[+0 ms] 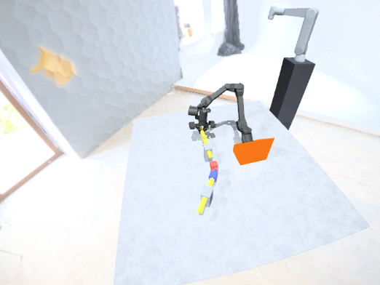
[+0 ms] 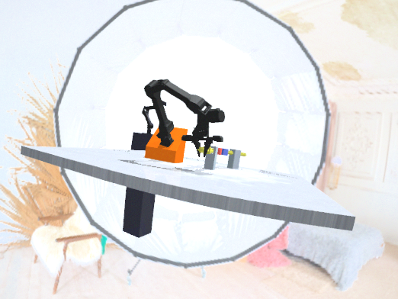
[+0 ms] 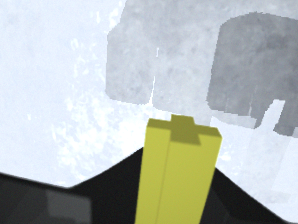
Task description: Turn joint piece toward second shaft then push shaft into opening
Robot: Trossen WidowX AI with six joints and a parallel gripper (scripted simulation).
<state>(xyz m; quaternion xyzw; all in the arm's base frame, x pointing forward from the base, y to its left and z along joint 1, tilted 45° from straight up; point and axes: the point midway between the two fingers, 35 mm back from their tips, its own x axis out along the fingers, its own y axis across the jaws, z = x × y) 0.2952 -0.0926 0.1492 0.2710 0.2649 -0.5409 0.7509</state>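
Note:
My gripper points down and is shut on the second shaft, near its far end. This yellow shaft passes through the grey block, and its near end sticks out towards the joint piece. The joint's red part stands a small gap away from that end, roughly in line with it; its opening is too small to see. The blue part joins it to the first yellow shaft, held in the other grey block.
The arm's orange base block stands to the right of the far block in the top view. The table carries everything. A grey arm on a dark pedestal stands beyond the table.

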